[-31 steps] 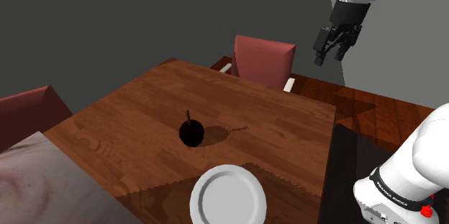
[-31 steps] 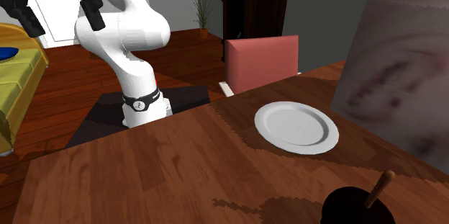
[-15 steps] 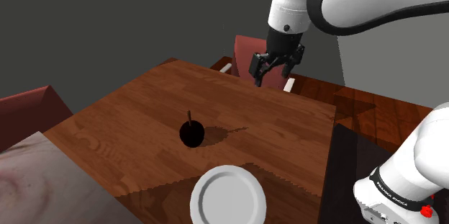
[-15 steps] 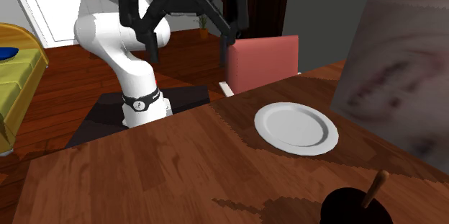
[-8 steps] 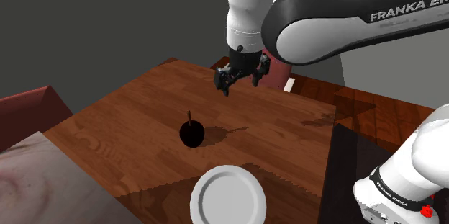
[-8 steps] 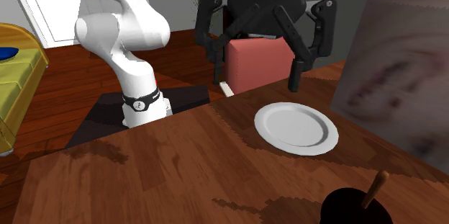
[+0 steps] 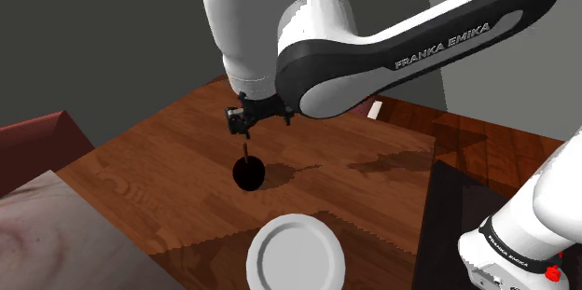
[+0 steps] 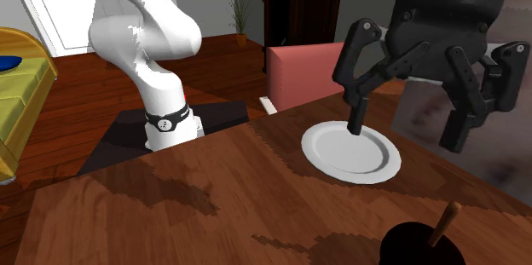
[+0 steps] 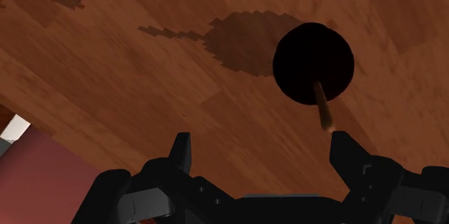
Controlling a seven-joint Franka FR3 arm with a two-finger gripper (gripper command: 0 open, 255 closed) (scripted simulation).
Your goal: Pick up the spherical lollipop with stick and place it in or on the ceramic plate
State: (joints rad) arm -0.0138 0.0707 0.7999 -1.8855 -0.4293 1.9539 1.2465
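The lollipop (image 7: 248, 174) is a black ball with a short brown stick pointing up, standing on the wooden table (image 7: 168, 148). The white plate (image 7: 297, 253) lies just beyond it toward the shoulder view's lower right, empty. My gripper (image 7: 242, 124) hangs open a little above the lollipop, pointing down. In the second exterior view the gripper (image 8: 405, 131) hovers wide over the plate's (image 8: 341, 169) far side, with the lollipop (image 8: 418, 242) at the lower edge. In the wrist view the lollipop (image 9: 313, 64) sits ahead of the gripper (image 9: 260, 143), its stick nearer one finger; nothing is between the fingers.
A pink-red chair (image 8: 307, 72) stands at the table's far side, another (image 7: 37, 144) at the shoulder view's left. A pale blotchy sheet (image 7: 47, 232) covers the table's near left corner. The arm's base (image 7: 522, 241) and dark mat sit at the lower right.
The arm has swung from the right of the far chair across the table and down toward the shoulder view's left, ending just above the lollipop. The fingers stayed open; lollipop and plate have not moved.
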